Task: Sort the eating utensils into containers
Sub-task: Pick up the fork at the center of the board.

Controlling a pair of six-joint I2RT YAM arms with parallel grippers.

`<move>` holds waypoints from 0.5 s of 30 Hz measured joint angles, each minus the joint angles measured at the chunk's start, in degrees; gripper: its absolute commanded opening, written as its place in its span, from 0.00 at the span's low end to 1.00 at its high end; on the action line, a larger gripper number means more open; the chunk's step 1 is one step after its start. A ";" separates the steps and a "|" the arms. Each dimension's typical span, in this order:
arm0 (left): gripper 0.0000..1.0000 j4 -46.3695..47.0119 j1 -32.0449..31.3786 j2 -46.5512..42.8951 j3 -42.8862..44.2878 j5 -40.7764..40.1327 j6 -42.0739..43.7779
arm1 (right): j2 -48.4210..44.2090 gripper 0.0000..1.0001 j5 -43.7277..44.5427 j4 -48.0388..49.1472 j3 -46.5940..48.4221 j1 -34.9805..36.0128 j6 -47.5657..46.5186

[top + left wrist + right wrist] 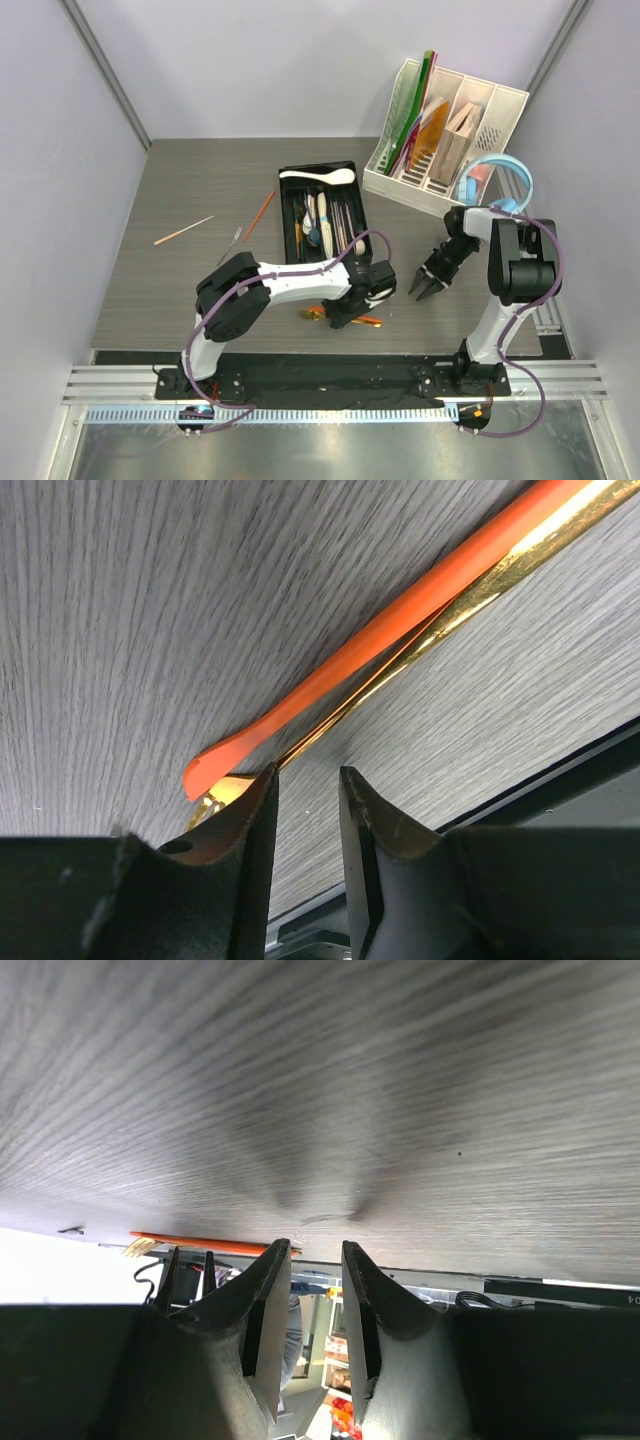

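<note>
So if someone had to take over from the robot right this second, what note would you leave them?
Left claw: jaws slightly apart, empty, low over an orange utensil and a gold utensil lying together on the table.
Right claw: jaws slightly apart, empty, hovering over bare tabletop.
Done: the black cutlery tray holds a white soup spoon and several other pieces.
Left: the orange and gold pair, plus a wooden chopstick, an orange chopstick and a small steel piece lying left of the tray.
</note>
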 measured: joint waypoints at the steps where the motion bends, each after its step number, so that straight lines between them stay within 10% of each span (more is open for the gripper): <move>1: 0.31 -0.02 0.00 0.00 0.00 -0.02 0.00 | 0.00 0.33 0.00 0.02 0.00 0.00 0.00; 15: 0.31 0.22 0.31 0.15 0.00 -0.61 0.04 | 0.00 0.33 -0.17 0.02 0.00 0.00 0.44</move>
